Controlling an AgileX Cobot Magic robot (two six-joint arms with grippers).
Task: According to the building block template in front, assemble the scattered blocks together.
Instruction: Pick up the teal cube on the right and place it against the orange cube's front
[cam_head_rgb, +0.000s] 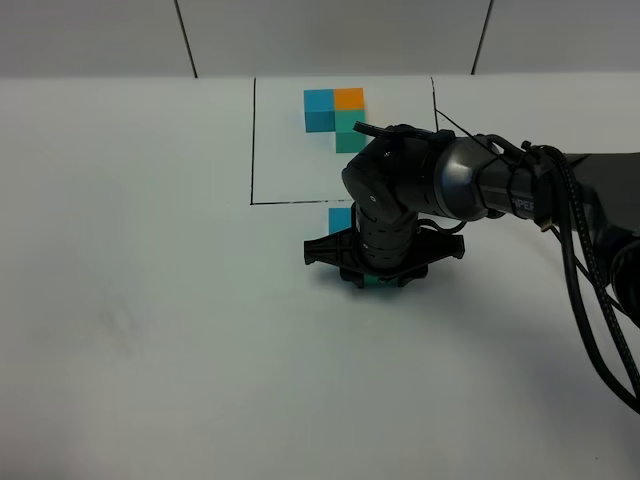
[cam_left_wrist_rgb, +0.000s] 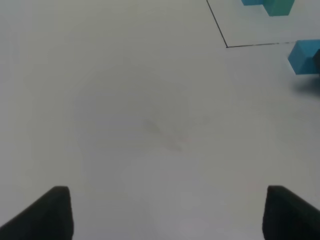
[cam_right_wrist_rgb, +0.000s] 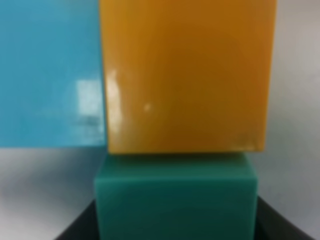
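The building block template (cam_head_rgb: 338, 115) is a black-lined rectangle holding a blue, orange and teal-green L cluster at the back centre. My right gripper (cam_head_rgb: 375, 278) reaches down just in front of it. In the right wrist view it (cam_right_wrist_rgb: 175, 232) is shut on the teal-green cube (cam_right_wrist_rgb: 176, 197), which touches the orange cube (cam_right_wrist_rgb: 187, 75). The sky-blue cube (cam_right_wrist_rgb: 50, 75) sits flush beside the orange one. In the exterior view the sky-blue cube (cam_head_rgb: 340, 218) shows, a sliver of teal-green (cam_head_rgb: 374, 284) shows, and the orange is hidden. My left gripper (cam_left_wrist_rgb: 165, 215) is open over bare table.
The white table (cam_head_rgb: 150, 330) spreads wide to the left and front. The right arm and its cables (cam_head_rgb: 590, 270) cross the right side. The left wrist view shows the frame's corner line (cam_left_wrist_rgb: 227, 46) and the sky-blue cube (cam_left_wrist_rgb: 304, 56).
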